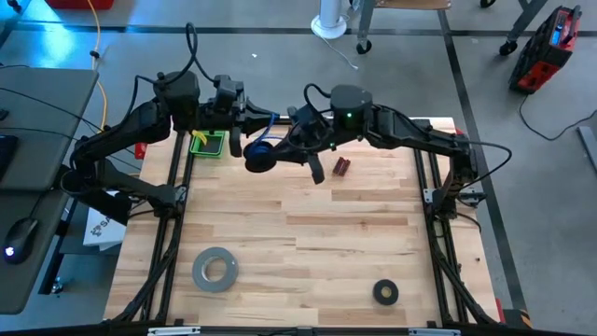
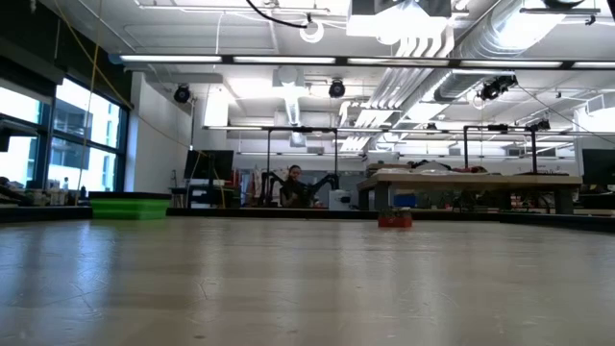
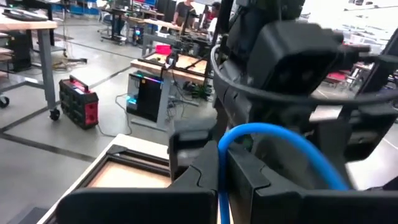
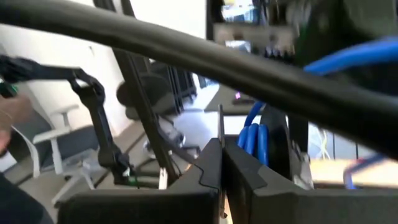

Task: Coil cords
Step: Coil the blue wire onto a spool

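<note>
Step in hand, as I judge it: winding, mid-air, both arms raised over far side of bench (image 1: 308,233).

Left pincer (image 1: 244,114) clamps blue cord (image 1: 264,142); cord runs up between its closed fingers (image 3: 205,177).

Right pincer (image 1: 297,119) pinched on rim of cord spool, arm reaching in toward left one.

Next move needs another loop laid without slack slipping.

floor (image 1: 280,42): grey concrete | windows (image 2: 58,144): left wall | ceiling lights (image 2: 221,60): on
</note>
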### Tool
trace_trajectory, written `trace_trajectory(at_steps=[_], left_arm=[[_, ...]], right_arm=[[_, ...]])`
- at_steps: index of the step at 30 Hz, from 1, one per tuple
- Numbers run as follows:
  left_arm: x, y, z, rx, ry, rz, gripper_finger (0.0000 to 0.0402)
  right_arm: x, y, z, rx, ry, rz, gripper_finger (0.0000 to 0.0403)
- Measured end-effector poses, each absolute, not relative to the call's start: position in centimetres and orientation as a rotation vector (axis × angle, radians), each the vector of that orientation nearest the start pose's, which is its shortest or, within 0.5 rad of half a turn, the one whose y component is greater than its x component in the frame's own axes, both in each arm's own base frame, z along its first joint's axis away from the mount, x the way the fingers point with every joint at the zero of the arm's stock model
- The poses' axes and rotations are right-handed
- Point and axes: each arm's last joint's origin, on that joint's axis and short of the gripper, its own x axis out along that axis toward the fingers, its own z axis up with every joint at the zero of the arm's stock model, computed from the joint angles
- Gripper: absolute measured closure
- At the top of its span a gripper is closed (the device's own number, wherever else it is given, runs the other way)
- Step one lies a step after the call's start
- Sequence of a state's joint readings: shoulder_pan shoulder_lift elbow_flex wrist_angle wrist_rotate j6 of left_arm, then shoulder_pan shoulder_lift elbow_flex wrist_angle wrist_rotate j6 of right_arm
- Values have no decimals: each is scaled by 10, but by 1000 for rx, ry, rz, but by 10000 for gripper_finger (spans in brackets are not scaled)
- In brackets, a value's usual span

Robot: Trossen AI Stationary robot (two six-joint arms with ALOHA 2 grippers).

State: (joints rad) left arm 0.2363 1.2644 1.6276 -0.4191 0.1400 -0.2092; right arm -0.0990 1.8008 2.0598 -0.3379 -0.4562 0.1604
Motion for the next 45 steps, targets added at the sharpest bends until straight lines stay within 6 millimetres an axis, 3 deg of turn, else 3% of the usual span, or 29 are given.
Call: trace_trajectory(at_steps=[6, 25, 32, 38, 45], left_arm=[[238, 53, 489, -221, 87, 90, 399], [238, 50, 482, -190, 162, -24, 396], [247, 51, 479, -189, 162, -45, 399], [252, 52, 468, -223, 250, -71, 399], [241, 55, 468, -231, 285, -38, 399]], right_arm=[[394, -26, 487, 198, -17, 386, 403], [392, -24, 498, 188, -119, 454, 403], [391, -24, 502, 172, -162, 466, 403], [387, -32, 507, 151, -201, 454, 403], [381, -48, 512, 122, -219, 417, 403]])
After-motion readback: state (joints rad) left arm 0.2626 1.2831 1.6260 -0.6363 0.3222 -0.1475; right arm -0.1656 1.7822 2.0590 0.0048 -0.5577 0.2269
